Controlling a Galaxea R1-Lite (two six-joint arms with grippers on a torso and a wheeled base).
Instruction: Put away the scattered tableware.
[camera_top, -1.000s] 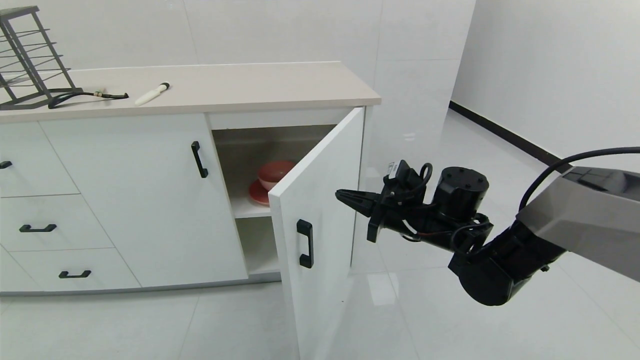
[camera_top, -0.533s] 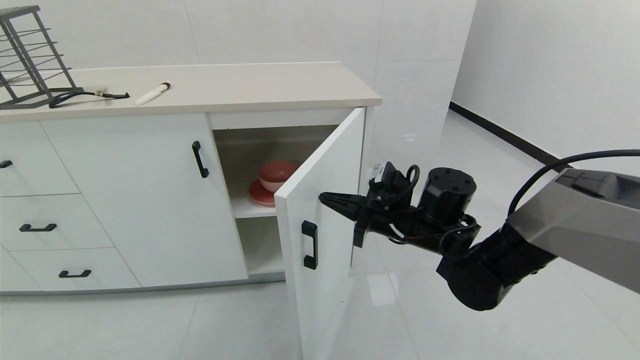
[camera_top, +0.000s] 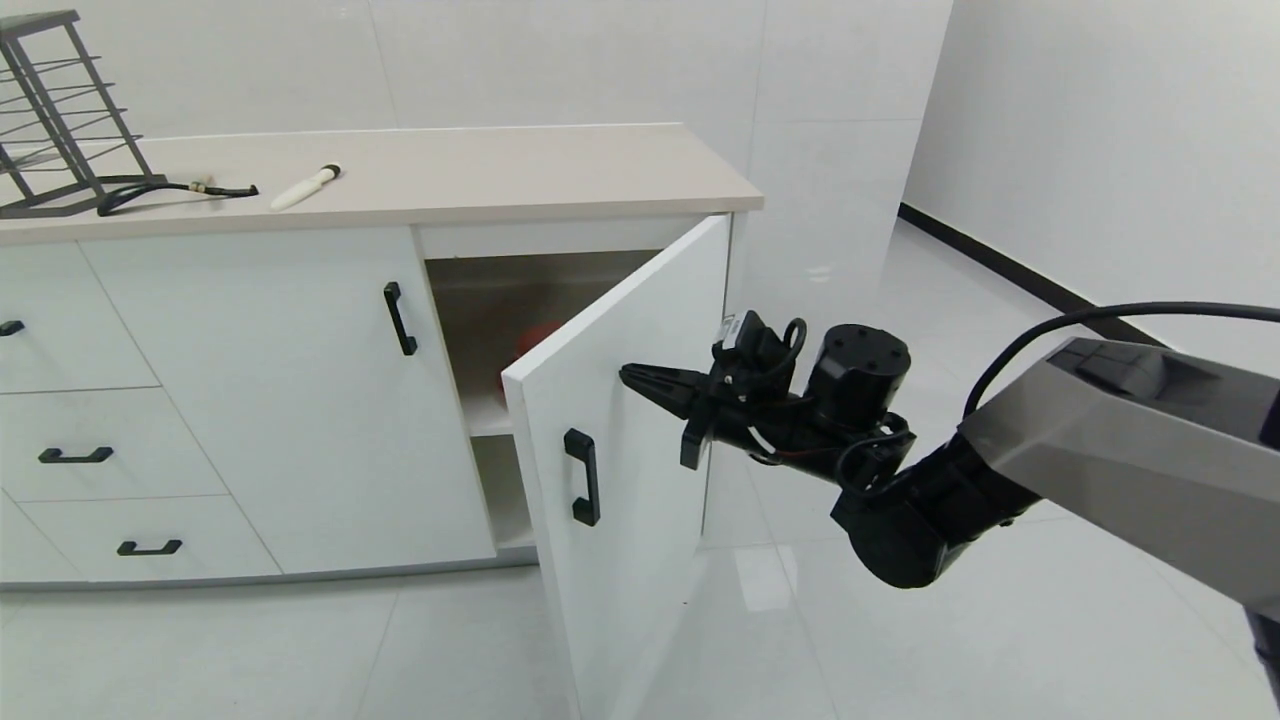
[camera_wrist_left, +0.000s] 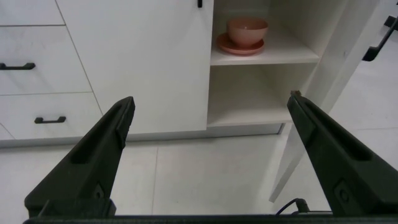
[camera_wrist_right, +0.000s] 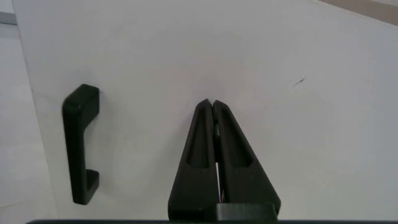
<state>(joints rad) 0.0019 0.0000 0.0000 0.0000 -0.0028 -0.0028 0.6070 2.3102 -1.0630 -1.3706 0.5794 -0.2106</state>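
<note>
A pink bowl (camera_wrist_left: 247, 29) sits on a pink plate (camera_wrist_left: 239, 47) on the upper shelf inside the white cabinet. In the head view the half-open cabinet door (camera_top: 640, 330) covers most of them, leaving a red patch (camera_top: 541, 330). My right gripper (camera_top: 626, 375) is shut and empty, its tip against the door's outer face to the right of the black door handle (camera_top: 583, 477). The right wrist view has the same shut tip (camera_wrist_right: 212, 103) on the white panel beside the handle (camera_wrist_right: 81, 144). My left gripper (camera_wrist_left: 210, 99) hangs open and empty above the floor in front of the cabinet.
On the beige countertop (camera_top: 500, 170) lie a white-handled tool (camera_top: 305, 186) and a black cable (camera_top: 170, 190), beside a wire rack (camera_top: 50, 110). The left cabinet door (camera_top: 280, 400) is closed, with drawers (camera_top: 75, 440) left of it. White tiled floor lies in front and to the right.
My right gripper has moved left against the door, and the door has swung toward the cabinet, covering more of the bowl and plate.
</note>
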